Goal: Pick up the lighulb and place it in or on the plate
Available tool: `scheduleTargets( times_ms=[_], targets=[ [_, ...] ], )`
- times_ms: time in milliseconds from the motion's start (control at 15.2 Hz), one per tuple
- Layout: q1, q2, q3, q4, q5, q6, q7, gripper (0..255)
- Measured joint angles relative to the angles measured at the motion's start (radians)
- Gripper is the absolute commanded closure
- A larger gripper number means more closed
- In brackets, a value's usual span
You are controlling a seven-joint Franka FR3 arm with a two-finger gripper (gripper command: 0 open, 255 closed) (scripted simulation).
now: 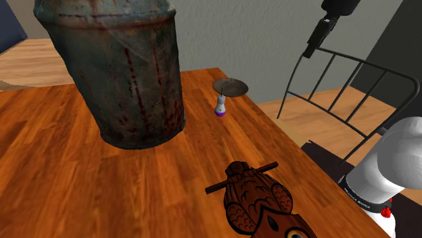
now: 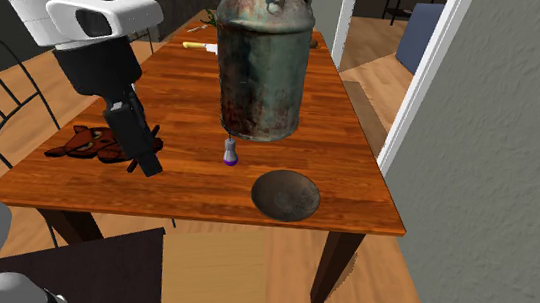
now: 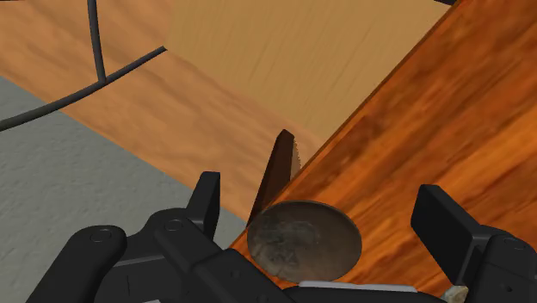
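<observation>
The lightbulb point(image 1: 221, 107) is small and white with a purple base, and it stands on the wooden table point(image 1: 81, 176) between the big can and the plate. The plate point(image 1: 230, 87) is a dark grey shallow dish near the table's corner. In the second exterior view the lightbulb point(image 2: 230, 152) stands just left of the plate point(image 2: 285, 195). My black gripper point(image 1: 311, 49) hangs high in the air, off to the side of both, with its fingers open and nothing between them. In the wrist view the gripper point(image 3: 320, 196) looks down at the plate point(image 3: 303, 239) from well above.
A tall rusty metal can point(image 1: 128, 74) stands close behind the bulb. A carved brown owl point(image 1: 257, 199) lies on the table nearer the stand. A black wire chair point(image 1: 352, 88) stands beside the table under the gripper. Small items point(image 2: 199, 45) lie at the table's far end.
</observation>
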Motion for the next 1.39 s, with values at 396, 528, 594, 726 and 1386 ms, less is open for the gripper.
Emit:
scheduleTargets(
  times_ms=[396,528,594,726,1386],
  targets=[
    [-0.001,0.081,0.075,-0.002,0.054,0.056,0.122,0],
    [-0.001,0.112,0.111,-0.008,0.079,0.080,0.182,0],
    [-0.002,0.144,0.130,0.005,0.090,0.094,0.213,0],
    [-0.004,0.191,0.167,0.013,0.112,0.123,0.275,0],
    [-0.024,0.508,0.337,0.145,0.149,0.263,0.579,0]
  ],
)
